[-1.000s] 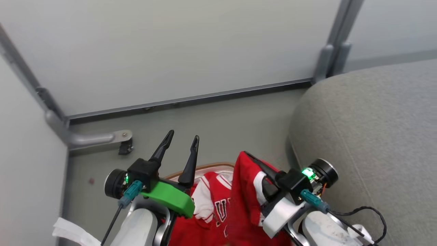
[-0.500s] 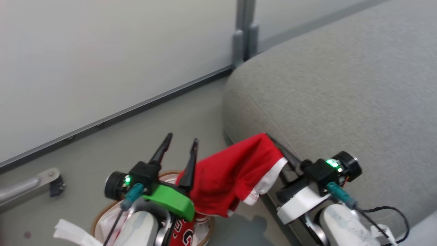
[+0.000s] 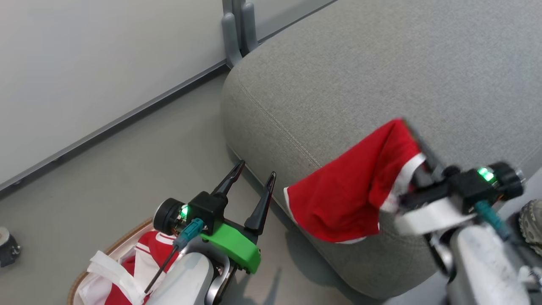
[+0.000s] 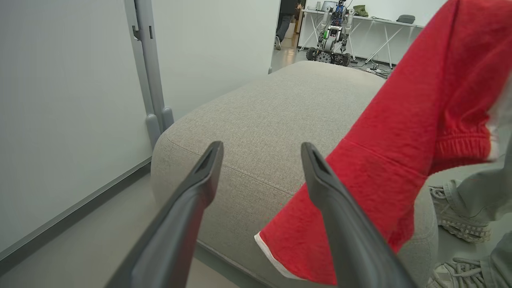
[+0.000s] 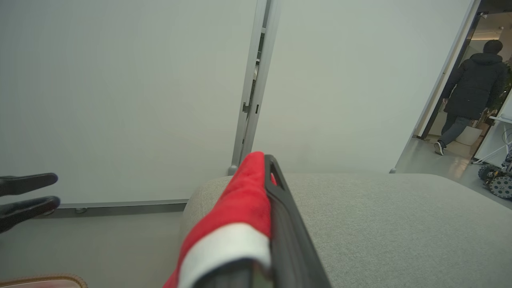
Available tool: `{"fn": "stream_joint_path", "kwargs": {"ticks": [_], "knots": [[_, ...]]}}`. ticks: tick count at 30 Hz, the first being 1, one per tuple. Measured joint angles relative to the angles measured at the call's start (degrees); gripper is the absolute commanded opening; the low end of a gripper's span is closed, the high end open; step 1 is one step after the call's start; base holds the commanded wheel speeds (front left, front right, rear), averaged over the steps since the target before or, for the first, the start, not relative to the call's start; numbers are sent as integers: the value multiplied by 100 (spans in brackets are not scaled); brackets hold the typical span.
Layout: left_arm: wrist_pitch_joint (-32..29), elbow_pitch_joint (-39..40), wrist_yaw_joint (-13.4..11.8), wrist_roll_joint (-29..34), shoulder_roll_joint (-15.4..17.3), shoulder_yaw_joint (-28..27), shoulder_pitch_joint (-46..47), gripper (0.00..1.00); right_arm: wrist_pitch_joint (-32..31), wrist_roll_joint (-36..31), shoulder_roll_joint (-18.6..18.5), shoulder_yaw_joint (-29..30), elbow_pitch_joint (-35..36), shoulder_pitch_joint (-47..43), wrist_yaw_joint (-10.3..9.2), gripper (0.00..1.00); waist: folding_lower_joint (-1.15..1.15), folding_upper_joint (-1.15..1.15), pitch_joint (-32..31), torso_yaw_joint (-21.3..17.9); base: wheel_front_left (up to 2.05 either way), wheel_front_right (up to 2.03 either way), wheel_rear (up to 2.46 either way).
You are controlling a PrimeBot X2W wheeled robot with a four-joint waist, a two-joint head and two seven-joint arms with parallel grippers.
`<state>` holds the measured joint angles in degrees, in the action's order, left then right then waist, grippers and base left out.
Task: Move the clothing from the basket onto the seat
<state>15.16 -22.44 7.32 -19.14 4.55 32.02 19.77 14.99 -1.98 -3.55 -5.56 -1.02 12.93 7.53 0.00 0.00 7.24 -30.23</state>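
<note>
My right gripper [image 3: 404,123] is shut on a piece of the clothing, a red garment with white trim [image 3: 347,195]. It hangs from the fingers against the front edge of the grey seat [image 3: 360,76]. In the right wrist view the red garment [image 5: 244,192] drapes over the left side of the shut right gripper [image 5: 267,160], above the seat [image 5: 380,224]. My left gripper [image 3: 258,169] is open and holds nothing, above the floor between basket and seat. The basket [image 3: 123,239] sits at the lower left with a red and white jersey [image 3: 146,254] inside. Through the left gripper [image 4: 261,147] I see the seat [image 4: 272,120] and the garment [image 4: 400,140].
Pale partition walls with a grey post [image 3: 237,25] stand behind the seat. A white liner [image 3: 106,264] lines the basket. A person's shoe [image 4: 456,212] stands by the seat's near corner. Another robot [image 4: 332,32] and a person in a dark coat [image 5: 476,88] are farther off.
The head camera has swung right, bringing more of the seat into view. My right gripper has carried the red garment up and to the right, against the seat. The left gripper stays open.
</note>
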Motion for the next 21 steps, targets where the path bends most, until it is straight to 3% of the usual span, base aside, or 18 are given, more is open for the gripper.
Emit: {"fn": "stream_joint_path", "kwargs": {"ticks": [3, 7, 16, 21], "knots": [[0, -2, 0, -9, 35, 76, -12, 100, 1, -2, -151, 388, 73, 513, 0, 0, 0, 0, 78, -47, 0, 0, 0], [0, 81, 0, -12, 143, 83, -21, 100, 1, -103, -561, 324, -63, 1405, 0, 0, 0, 0, 258, -57, 0, 0, 0], [0, 290, 0, 87, 446, 250, 106, 100, 9, -232, -1493, 397, -1240, 3648, 0, 0, 0, 0, 848, 54, 0, 0, 0], [0, 367, 1, 58, 614, 476, 435, 100, 9, -485, -1764, 612, -1884, 4521, 0, 0, 0, 0, 1236, 262, 0, 0, 0]]}}
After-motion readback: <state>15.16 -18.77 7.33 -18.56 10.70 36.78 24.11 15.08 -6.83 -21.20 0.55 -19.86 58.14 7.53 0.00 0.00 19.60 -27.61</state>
